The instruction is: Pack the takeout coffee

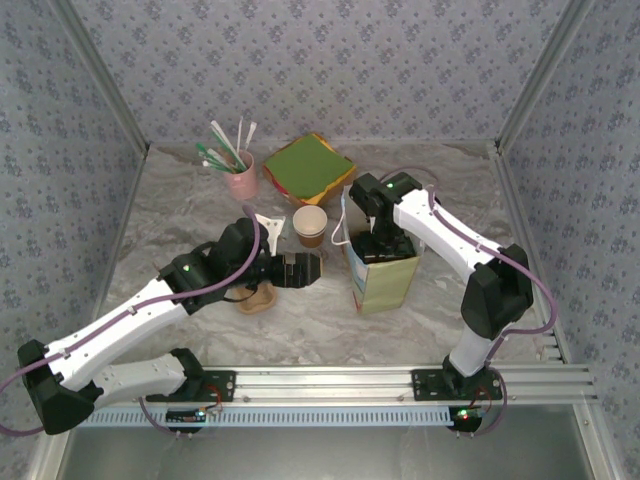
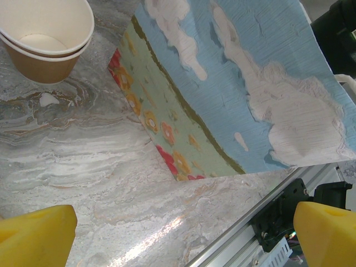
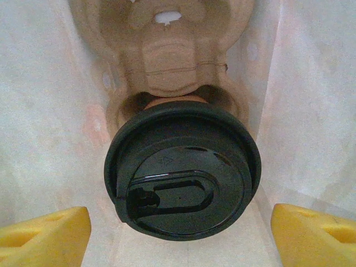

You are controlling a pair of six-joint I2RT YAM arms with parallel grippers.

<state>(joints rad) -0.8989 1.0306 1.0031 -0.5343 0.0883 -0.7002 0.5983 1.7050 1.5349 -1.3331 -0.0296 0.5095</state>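
Inside the tall printed paper bag, right of the counter's centre, the small brown paper cup with a round black plastic lid sits upright in a brown moulded cardboard carrier.
The right claw hangs in the bag's mouth above the lid, its yellow fingertips spread wide and clear of it. The left claw, just left of the bag, is spread wide over the marbled counter and pinches nothing. Just beyond it stand two nested lidless brown paper cups with white insides. Farther off are a pink cup of straws and a green and orange napkin stack.
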